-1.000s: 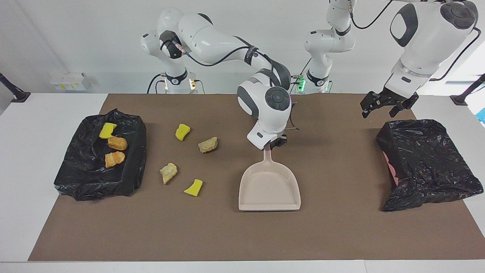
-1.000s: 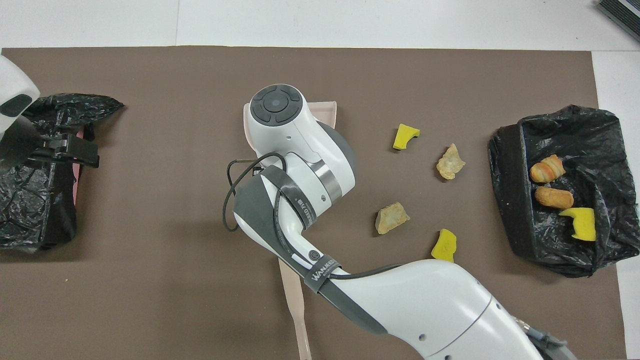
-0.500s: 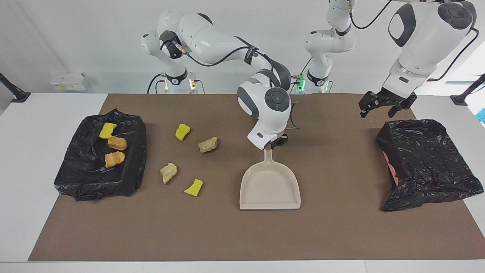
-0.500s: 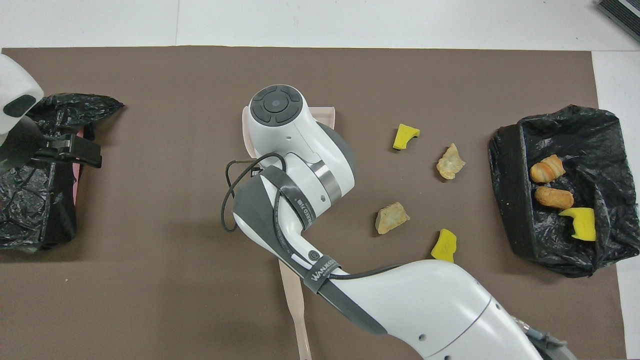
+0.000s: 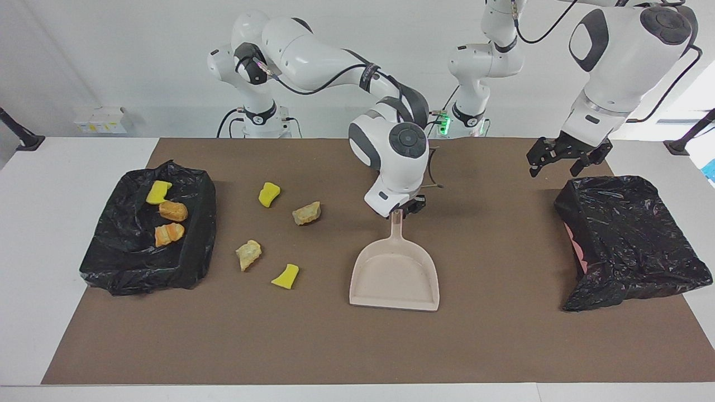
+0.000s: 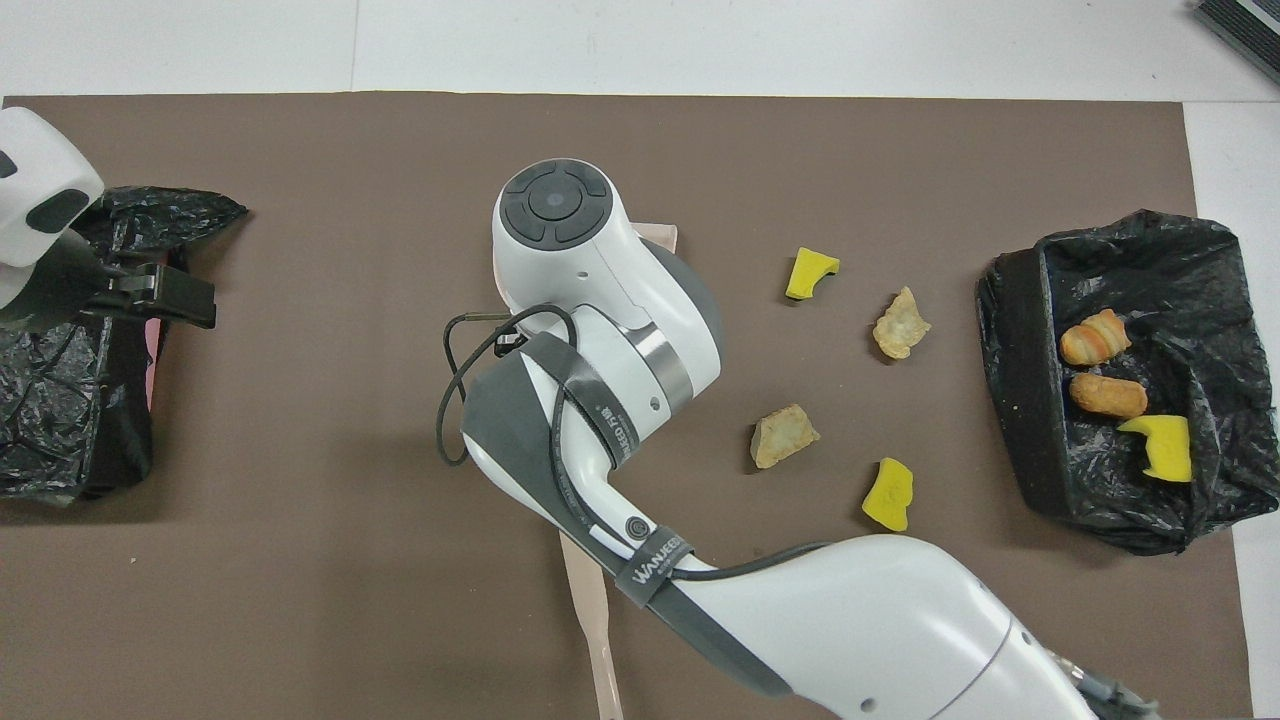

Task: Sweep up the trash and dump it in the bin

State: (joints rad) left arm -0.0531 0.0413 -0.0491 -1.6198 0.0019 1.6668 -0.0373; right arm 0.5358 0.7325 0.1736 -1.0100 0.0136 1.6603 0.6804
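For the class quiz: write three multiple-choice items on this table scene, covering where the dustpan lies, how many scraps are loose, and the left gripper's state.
1. Where does the dustpan lie?
A on the brown mat, between the two black-lined bins; B inside a bin; C off the mat.
2. How many scraps lie loose on the mat?
A two; B four; C seven.
3. The left gripper is:
A open, empty; B shut on a brush; C shut on the dustpan.

Key
1 A: it lies flat on the mat, with the right gripper at its handle.
2 B: two yellow sponge pieces and two tan chunks.
3 A: it hangs near one bin, fingers apart, holding nothing.
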